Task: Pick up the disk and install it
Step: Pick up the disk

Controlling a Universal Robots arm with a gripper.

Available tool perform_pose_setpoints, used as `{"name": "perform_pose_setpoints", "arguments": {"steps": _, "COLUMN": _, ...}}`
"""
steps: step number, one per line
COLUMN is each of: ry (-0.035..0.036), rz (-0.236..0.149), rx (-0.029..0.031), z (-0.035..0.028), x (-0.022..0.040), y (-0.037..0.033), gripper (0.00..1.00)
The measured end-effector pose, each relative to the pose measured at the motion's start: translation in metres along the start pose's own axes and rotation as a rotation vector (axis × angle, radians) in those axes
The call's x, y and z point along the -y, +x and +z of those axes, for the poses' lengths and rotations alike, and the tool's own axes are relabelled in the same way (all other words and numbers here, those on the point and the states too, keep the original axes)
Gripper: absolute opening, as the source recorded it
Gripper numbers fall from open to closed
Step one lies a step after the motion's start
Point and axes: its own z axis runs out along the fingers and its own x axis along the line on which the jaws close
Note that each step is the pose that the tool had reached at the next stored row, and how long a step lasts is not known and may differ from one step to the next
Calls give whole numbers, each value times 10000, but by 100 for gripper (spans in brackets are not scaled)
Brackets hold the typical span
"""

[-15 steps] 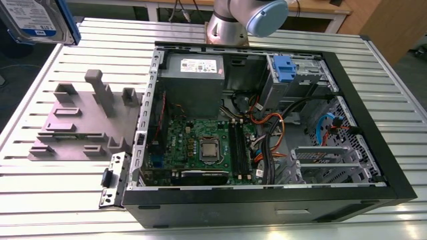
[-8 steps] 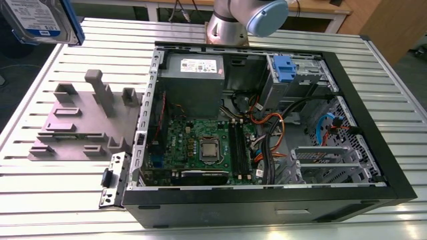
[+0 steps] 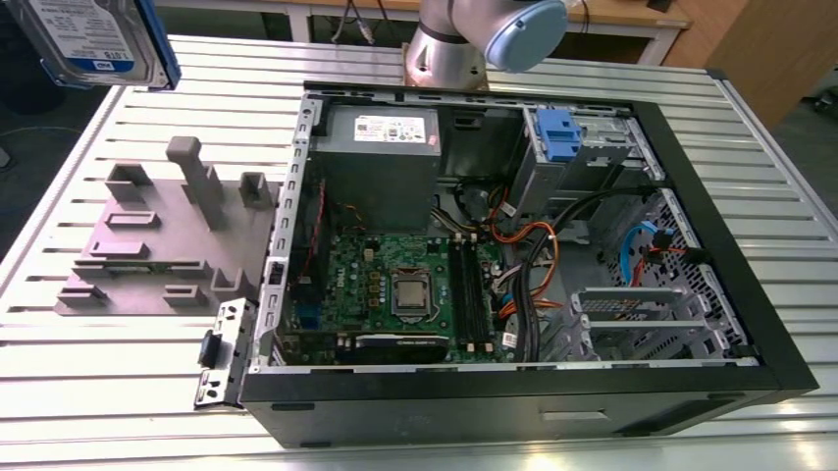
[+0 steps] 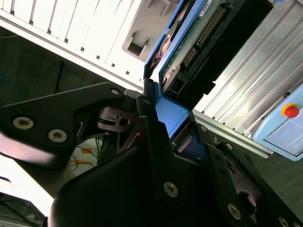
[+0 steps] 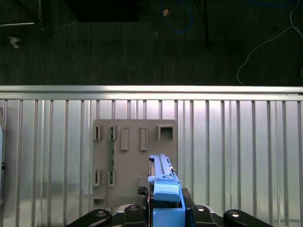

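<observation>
Above the grey fixture plate, well clear of its upright pegs, hangs the disk, at the far corner of the exterior view's left. The arm rises from its base behind the open computer case, which stands just beside the plate on the slatted table; a rounded joint cap sits above that base, and the reach towards the plate runs out of view. In the first wrist view the camera looks straight down on the plate, so the wrist is pointed at the table.

The gripper is clamped on the disk, one dark finger on each side of the blue frame at the drive's near end. In the first wrist view the gripper holds the disk edge-on, with its long axis running from the fingers down towards the plate. The labelled face is turned to the exterior camera. The second wrist view shows the disk from its other face, with the green board and its connector row.
</observation>
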Motion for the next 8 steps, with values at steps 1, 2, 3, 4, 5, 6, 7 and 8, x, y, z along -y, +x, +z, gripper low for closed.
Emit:
{"name": "perform_pose_setpoints", "arguments": {"steps": 1, "ry": 0, "rz": 0, "rx": 0, "z": 0, "x": 8, "y": 0, "gripper": 36}}
{"name": "perform_pose_setpoints", "arguments": {"steps": 2, "ry": 0, "rz": 0, "rx": 0, "z": 0, "x": 14, "y": 0, "gripper": 36}}
{"name": "perform_pose_setpoints", "arguments": {"steps": 3, "ry": 0, "rz": 1, "rx": 0, "z": 0, "x": 19, "y": -1, "gripper": 36}}
{"name": "perform_pose_setpoints", "arguments": {"steps": 4, "ry": 1, "rz": 1, "rx": 0, "z": 0, "x": 23, "y": 0, "gripper": 36}}
{"name": "perform_pose_setpoints", "arguments": {"steps": 5, "ry": 0, "rz": 0, "rx": 0, "z": -1, "x": 29, "y": 0, "gripper": 36}}
{"name": "perform_pose_setpoints", "arguments": {"steps": 6, "ry": 0, "rz": -1, "rx": 0, "z": -1, "x": 34, "y": 0, "gripper": 36}}
{"name": "perform_pose_setpoints", "arguments": {"steps": 7, "ry": -1, "rz": 0, "rx": 0, "z": -1, "x": 39, "y": -1, "gripper": 36}}
{"name": "perform_pose_setpoints", "arguments": {"steps": 8, "ry": 0, "rz": 0, "rx": 0, "z": -1, "x": 45, "y": -1, "gripper": 36}}
